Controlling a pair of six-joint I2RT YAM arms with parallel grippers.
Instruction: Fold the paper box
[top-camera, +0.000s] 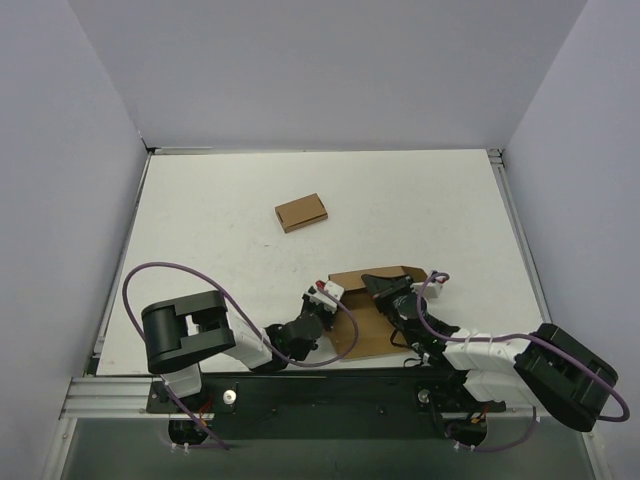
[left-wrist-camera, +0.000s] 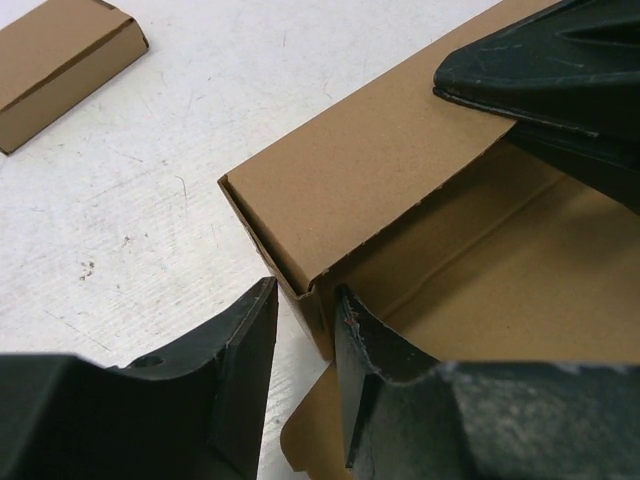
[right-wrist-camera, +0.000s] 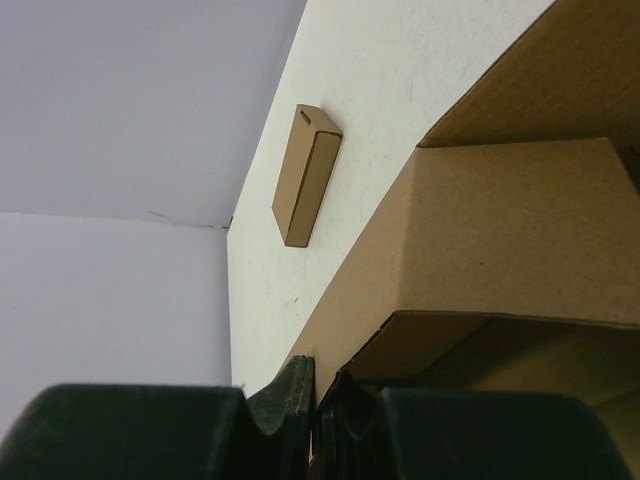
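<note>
The white table (top-camera: 220, 260) fills most of the top view, closed in by pale walls on three sides. Both arms reach in from the lower edge of the frame and meet just right of centre, low in the picture.

There lies the paper box (top-camera: 375, 335) – a brown cardboard piece, partly raised, near the table's near edge between the two arms. In the left wrist view the paper box (left-wrist-camera: 360, 190) shows one panel folded over as a flat top, with a short wall turned down at its corner and the creased inside open at the lower right. In the right wrist view the paper box (right-wrist-camera: 510, 220) fills the right half of the frame.

The smaller flat box (top-camera: 301, 212) sits well apart, higher up and left of centre on the table; it appears at the upper left of the left wrist view (left-wrist-camera: 55, 65) and left of centre in the right wrist view (right-wrist-camera: 305, 175).

The right gripper (top-camera: 380, 287) is pinched tight on an edge of the raised panel – one finger above it and one below (left-wrist-camera: 480, 108), with barely a slit between them (right-wrist-camera: 318, 385).

The left gripper (top-camera: 325, 292) stands with its jaws apart, straddling the panel's near corner (left-wrist-camera: 305, 292), with bare table showing between the left finger and the cardboard.
</note>
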